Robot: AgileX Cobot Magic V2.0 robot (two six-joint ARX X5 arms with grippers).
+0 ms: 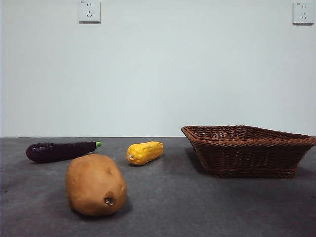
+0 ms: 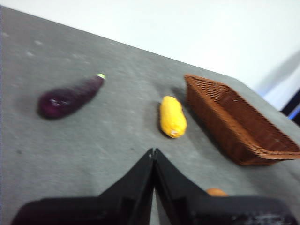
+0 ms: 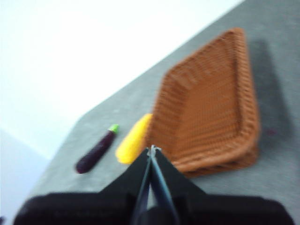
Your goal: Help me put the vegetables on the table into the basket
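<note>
Potato tan, dark pit on its near end, nearest the front camera on the grey table. Eggplant dark purple with a green stem, lying behind it to the left. Yellow ridged corn piece sits between eggplant and wicker basket, all apart. Basket holds nothing. Left gripper and right gripper both pinched together on nothing, above the table. Left wrist view shows only a sliver of potato; right wrist view is blurred. Two wall sockets, no legible text.

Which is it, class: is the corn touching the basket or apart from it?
Apart. The left wrist view shows a strip of bare table between the corn and the basket; the front view agrees.
</note>
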